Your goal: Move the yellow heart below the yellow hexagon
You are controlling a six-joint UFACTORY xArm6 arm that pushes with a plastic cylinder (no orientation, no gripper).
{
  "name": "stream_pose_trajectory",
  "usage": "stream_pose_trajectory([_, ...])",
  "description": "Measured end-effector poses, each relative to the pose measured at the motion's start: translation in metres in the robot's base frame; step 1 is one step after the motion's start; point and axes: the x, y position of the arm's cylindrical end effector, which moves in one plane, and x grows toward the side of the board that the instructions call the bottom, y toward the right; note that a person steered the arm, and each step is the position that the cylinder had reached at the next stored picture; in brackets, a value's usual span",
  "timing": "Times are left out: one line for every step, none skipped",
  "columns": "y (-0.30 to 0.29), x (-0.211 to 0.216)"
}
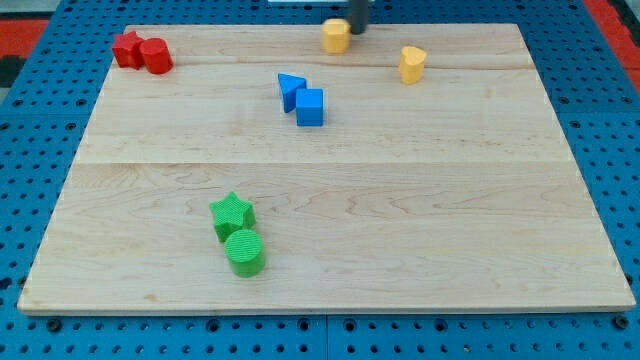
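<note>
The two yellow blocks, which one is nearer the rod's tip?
The yellow hexagon block, almost touching my tip at the view's top; the yellow heart block sits farther right.

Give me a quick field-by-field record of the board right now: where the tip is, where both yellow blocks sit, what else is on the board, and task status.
tip: my tip at the view's top edge, just right of the yellow hexagon, about touching it
yellow hexagon: top centre of the board
yellow heart: right of the hexagon and slightly lower, apart from it
other blocks: red pair top left; blue pair centre; green pair lower left
board: wooden board
task status: heart not yet below the hexagon
</note>
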Motion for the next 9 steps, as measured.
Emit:
stream_pose_trajectory([-0.019, 0.004])
stream_pose_trajectory([0.068, 0.007])
stream_pose_trajectory([0.158, 0.033])
stream_pose_trajectory([0.197, 0.071])
stream_pose_trajectory([0.136, 0.074])
stream_pose_trajectory([0.114, 0.089])
stream_pose_trajectory([0.113, 0.108])
stream_pose_trajectory([0.045, 0.101])
stream_pose_trajectory([-0.007, 0.092])
